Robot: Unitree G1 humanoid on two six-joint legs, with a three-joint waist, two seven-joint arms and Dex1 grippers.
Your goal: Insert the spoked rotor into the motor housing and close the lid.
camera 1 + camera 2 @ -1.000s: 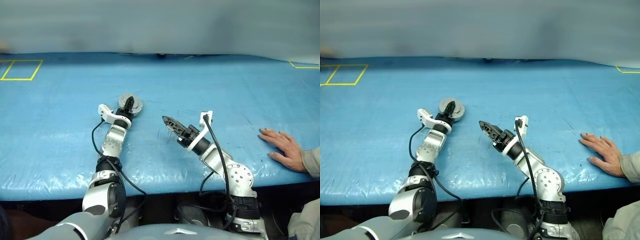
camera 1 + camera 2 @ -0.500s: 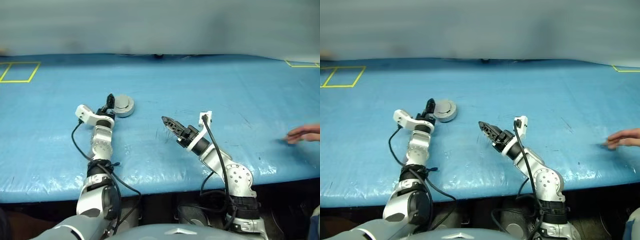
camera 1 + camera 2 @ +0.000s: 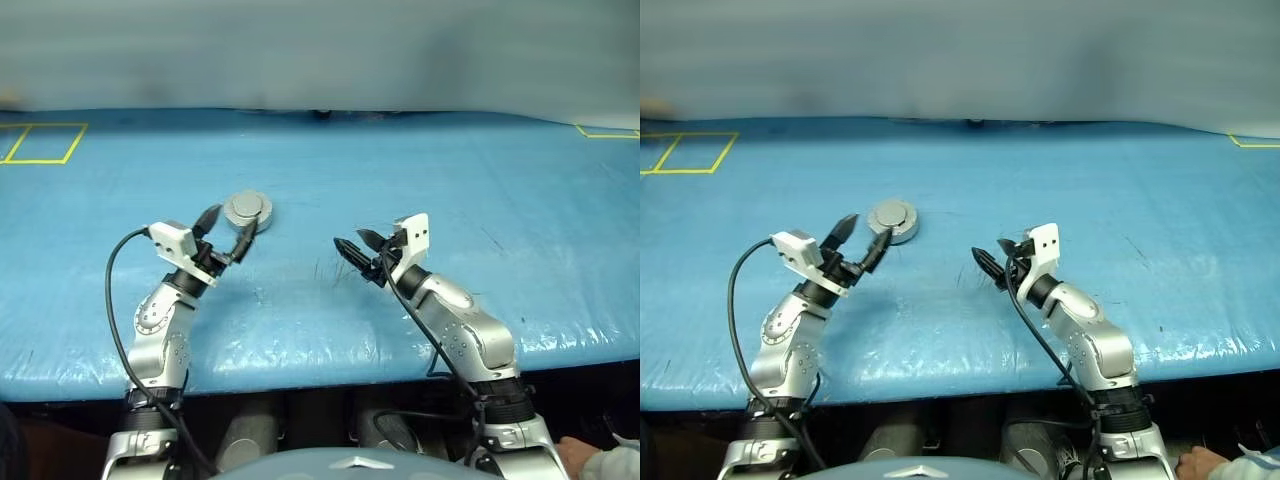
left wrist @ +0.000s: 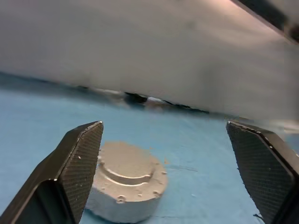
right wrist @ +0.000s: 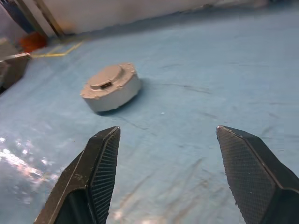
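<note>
- While one second ago the left gripper (image 3: 226, 231) was down on the round silver-grey metal motor housing with its lid on top (image 3: 247, 211), it is now drawn back and raised, and its two black fingers are spread fully apart with nothing between them.
- Since the flat silver-grey lid with the raised hub (image 4: 125, 167) is seen seated on the housing and no spoked rotor is lying loose on the blue plastic-covered table (image 3: 420, 160), the assembly is judged to be closed and the task near its end or finished; whether the rotor is truly inside cannot be seen.
- Compared with a second ago, the person's hand is gone from the right part of the table top.
- The closed housing is resting on the table just beyond the left fingertips (image 4: 81, 154), apart from them and not touched.
- The right gripper (image 3: 358, 246) is held well to the right of the housing, its fingers widely parted and empty, pointing across toward it.
</note>
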